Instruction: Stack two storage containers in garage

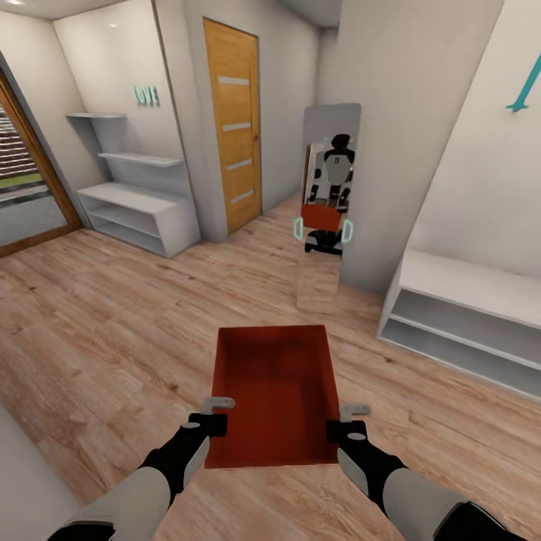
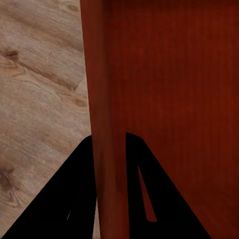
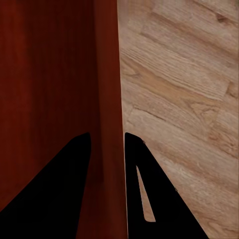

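I carry one orange-red storage container [image 1: 274, 391] in front of me, held level above the light wood-plank floor [image 1: 113, 323]. My left gripper [image 1: 212, 422] is shut on its left wall [image 2: 107, 124], one finger inside and one outside. On the opposite side my right gripper [image 1: 344, 428] is shut on the right wall [image 3: 107, 124] the same way. The container's ribbed inside looks empty. The honey-wood door [image 1: 234, 124] with frosted strips stands shut ahead on the left. The second container is out of view.
A tall mirror [image 1: 329, 188] leans on the wall ahead and reflects me with the box. Low white shelves [image 1: 135, 210] stand at the left, a white bench shelf [image 1: 466, 315] at the right. A glass door [image 1: 30, 165] is at far left.
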### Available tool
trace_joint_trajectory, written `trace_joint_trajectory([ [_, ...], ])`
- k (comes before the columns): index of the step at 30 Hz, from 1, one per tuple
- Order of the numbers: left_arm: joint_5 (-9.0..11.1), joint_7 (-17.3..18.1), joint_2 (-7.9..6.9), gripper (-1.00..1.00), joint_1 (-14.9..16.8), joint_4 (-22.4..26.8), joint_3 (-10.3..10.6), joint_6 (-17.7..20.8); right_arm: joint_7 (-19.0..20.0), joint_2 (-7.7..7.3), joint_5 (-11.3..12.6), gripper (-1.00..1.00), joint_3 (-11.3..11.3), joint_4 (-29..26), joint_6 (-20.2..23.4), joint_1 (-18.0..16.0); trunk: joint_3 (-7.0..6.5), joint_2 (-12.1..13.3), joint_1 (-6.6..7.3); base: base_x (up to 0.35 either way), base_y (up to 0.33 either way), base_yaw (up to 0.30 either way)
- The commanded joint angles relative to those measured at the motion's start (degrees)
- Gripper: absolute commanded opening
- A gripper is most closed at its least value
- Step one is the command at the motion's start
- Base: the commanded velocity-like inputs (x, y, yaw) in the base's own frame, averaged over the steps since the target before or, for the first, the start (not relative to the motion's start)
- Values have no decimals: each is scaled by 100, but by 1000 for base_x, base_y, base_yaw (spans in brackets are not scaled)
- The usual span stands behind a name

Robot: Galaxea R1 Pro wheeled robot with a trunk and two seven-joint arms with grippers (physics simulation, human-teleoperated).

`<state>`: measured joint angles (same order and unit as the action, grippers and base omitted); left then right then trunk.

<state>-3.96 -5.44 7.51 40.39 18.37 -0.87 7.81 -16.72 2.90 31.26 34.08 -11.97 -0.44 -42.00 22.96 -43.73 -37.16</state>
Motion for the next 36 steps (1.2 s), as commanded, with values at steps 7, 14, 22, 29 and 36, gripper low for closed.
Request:
trace_joint_trajectory([
  [7,9,-45,5,-100,-4,-9,114,36,-85,8,-68,-100,-51,-7,-18,-10,6,-5,-4,323,0,18],
  [14,9,-45,5,-100,-4,-9,115,36,-86,3,-68,-100,-51,-7,-18,-10,6,-5,-4,323,0,225],
  [22,9,-45,5,-100,-4,-9,113,36,-86,1,-68,-100,-51,-7,-18,-10,6,-5,-4,323,0,267],
  [29,9,-45,5,-100,-4,-9,114,36,-86,5,-68,-100,-51,-7,-18,-10,6,-5,-4,323,0,268],
  [36,9,-45,6,-100,-4,-9,113,36,-86,0,-68,-100,-51,-7,-18,-10,6,-5,-4,323,0,268],
])
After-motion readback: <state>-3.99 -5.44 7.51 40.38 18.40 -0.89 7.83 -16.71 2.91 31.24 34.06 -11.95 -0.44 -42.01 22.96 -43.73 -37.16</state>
